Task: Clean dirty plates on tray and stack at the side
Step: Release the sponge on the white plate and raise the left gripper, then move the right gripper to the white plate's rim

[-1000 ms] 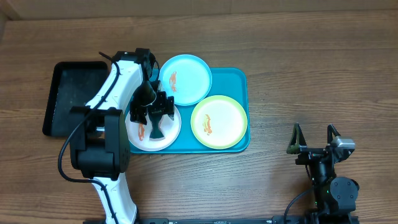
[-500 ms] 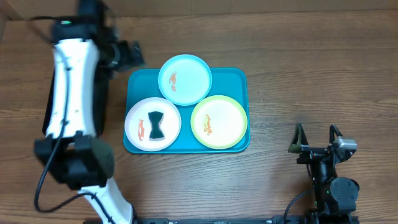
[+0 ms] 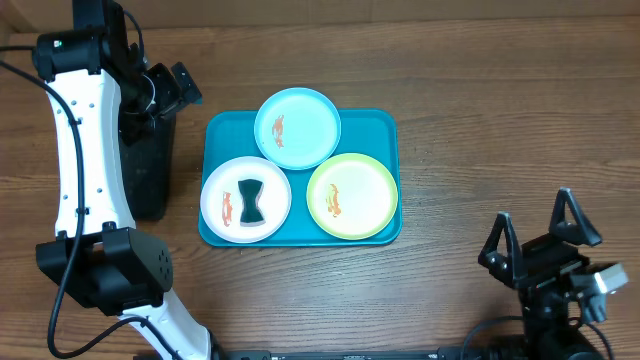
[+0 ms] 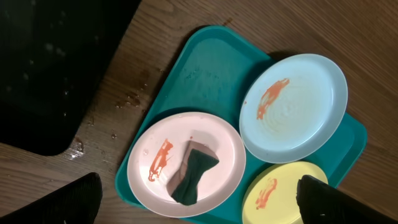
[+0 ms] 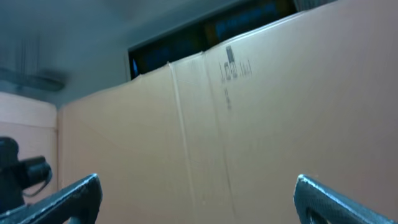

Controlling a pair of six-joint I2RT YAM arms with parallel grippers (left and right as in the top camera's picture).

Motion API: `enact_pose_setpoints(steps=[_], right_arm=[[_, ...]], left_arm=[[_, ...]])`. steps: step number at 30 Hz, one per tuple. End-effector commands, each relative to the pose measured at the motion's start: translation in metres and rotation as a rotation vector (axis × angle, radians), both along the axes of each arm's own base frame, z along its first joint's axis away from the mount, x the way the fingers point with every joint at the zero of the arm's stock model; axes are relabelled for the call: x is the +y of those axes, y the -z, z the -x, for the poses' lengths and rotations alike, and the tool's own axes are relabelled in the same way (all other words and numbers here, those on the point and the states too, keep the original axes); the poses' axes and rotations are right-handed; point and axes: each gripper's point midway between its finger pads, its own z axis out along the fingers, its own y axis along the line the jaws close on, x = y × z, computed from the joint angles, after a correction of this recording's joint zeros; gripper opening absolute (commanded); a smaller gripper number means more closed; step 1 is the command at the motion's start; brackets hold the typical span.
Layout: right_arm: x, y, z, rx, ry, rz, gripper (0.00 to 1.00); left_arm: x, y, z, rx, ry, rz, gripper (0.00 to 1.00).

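While seemingly unobstructed, tray point(image 3: 378, 124), 3 plates point(image 3: 306, 118)

Three plates point(image 3: 297, 127), one teal tray point(image 3: 385, 125), one black tray point(image 4: 50, 62), one sponge point(image 3: 251, 201)

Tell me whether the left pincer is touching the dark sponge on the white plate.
Apart. The overhead view shows the left pincer over the black tray, well clear of the sponge lying on the white plate.
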Motion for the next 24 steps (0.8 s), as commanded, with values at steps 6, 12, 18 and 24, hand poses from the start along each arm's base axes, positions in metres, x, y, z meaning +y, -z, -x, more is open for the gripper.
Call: enact_pose_setpoints(steps=[6,12,18,24], right_arm=[[0.009,-0.059,-0.046,0.524,0.051,0.281,1.00],[0.039,-0.073,-0.105,0.933,-0.187,0.302,1.00],[0.128,-0.110,-0.129,0.886,-0.878,0.282,0.98],[0.172,-0.041,-0.188,1.128,-0.683,0.246,0.80]], left_arm=[[0.000,-0.003,-0.004,-0.018,-0.011,-0.006,1.00],[0.000,-0.002,-0.001,-0.003,-0.011,-0.003,1.00],[-0.002,-0.001,0.008,0.030,0.003,0.003,1.00],[-0.004,0.001,0.014,0.054,0.013,0.005,1.00]])
